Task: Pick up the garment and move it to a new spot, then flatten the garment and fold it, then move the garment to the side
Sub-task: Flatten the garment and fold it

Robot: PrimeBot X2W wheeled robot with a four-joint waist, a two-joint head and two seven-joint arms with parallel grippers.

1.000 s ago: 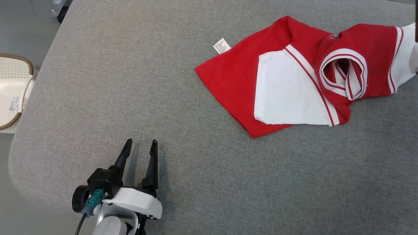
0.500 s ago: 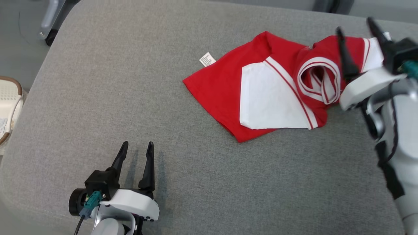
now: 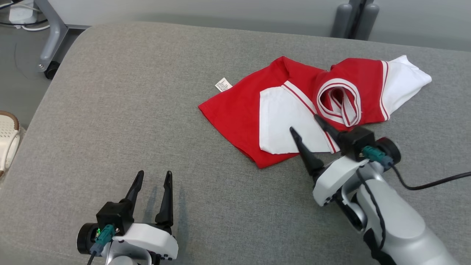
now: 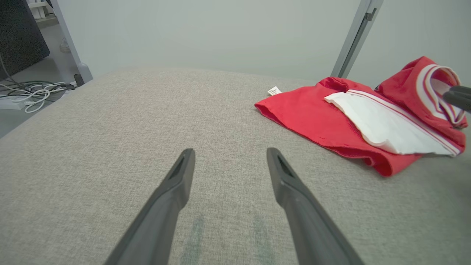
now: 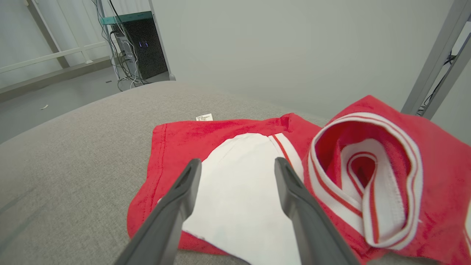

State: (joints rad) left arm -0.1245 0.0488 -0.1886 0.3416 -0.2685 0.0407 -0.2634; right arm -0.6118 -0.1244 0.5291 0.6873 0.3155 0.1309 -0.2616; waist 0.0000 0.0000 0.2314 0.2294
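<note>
A grey padded surface with a coarse woven cover and rounded corners spans the head view. Around it lie a pale grey floor and a plain pale wall. A slanted metal frame leg on a dark castor stands off the far left corner, and a grey post rises behind the far edge. In the right wrist view a dark computer tower with trailing cables stands beyond the surface. A cream perforated basket with a brown rim shows beside the left edge.

The garment, a red knit shirt with white panels, lies crumpled on the far right part of the surface, its hem turned toward the left.

The right gripper, on a white forearm with a black cable, is at the shirt's near edge. Its two tapering dark fingers are spread apart and hold nothing; whether they touch the cloth cannot be told. The left gripper sits low over bare cover at the near left, well apart from the shirt, fingers likewise apart and empty.

A smooth white sleeve, edged with red and white stripes, lies folded over the red body. The ribbed collar, white with red lines, stands up in an open loop. A small white care label sticks out from the shirt's far side seam onto the cover.
</note>
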